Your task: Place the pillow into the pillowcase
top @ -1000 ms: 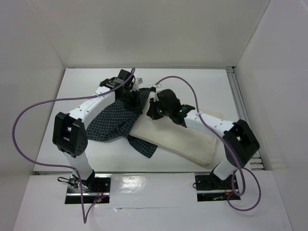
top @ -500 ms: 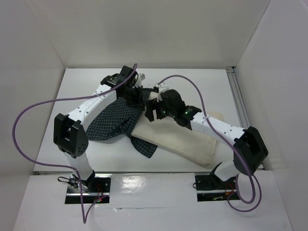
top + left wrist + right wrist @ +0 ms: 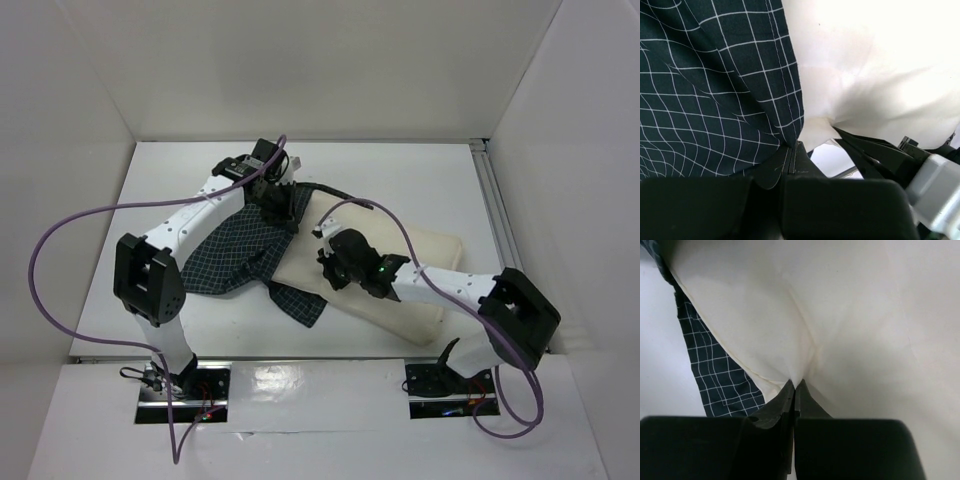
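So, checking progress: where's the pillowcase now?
Top view: the pillowcase lies left of centre under the left arm, against the pillow; the left gripper pinches its edge.

Pillow [image 3: 420, 262] lay on table [image 3: 400, 180], right of centre, its left end overlapping the pillowcase [image 3: 230, 258] spread to its left. Left gripper [image 3: 283, 207] sat at the pillowcase's right edge beside the pillow. Right gripper [image 3: 329, 272] sat on the pillow's near-left part.

from above, the fingertips of the left gripper [image 3: 278, 207] and right gripper [image 3: 333, 272] are hidden beneath their own wrists. part of the pillowcase [image 3: 228, 256] lies out of sight under the left edge of the pillow [image 3: 425, 262] and under the left arm [image 3: 195, 215]. both wrist views crop both fabrics.
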Robot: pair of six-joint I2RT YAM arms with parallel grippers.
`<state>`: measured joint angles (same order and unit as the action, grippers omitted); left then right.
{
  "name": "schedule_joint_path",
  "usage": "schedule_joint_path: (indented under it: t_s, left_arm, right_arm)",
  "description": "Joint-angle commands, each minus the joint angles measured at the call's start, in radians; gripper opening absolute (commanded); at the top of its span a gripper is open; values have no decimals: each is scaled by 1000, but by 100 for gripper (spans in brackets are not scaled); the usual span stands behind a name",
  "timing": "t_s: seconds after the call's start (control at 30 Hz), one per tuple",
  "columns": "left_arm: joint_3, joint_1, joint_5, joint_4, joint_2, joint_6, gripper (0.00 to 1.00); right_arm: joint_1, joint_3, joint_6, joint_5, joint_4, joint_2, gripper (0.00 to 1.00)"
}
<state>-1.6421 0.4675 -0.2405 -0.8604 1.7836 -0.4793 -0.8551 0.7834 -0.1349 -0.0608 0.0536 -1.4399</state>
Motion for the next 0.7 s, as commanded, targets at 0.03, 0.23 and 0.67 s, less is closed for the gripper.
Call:
schedule_joint_path:
  t_s: [0.03, 0.23, 0.67]
  left_arm:
    - [-7, 34, -6, -14, -33, -25, 0]
    - [-36, 71, -16, -26, -38, -47, 0]
    - [116, 82, 70, -46, -104, -85, 6]
  right_arm:
    - [-5, 48, -40, -106, -104, 112, 0]
    - [-5, 211, -40, -151, -70, 165, 0]
    - [-15, 24, -193, 56, -330, 39, 0]
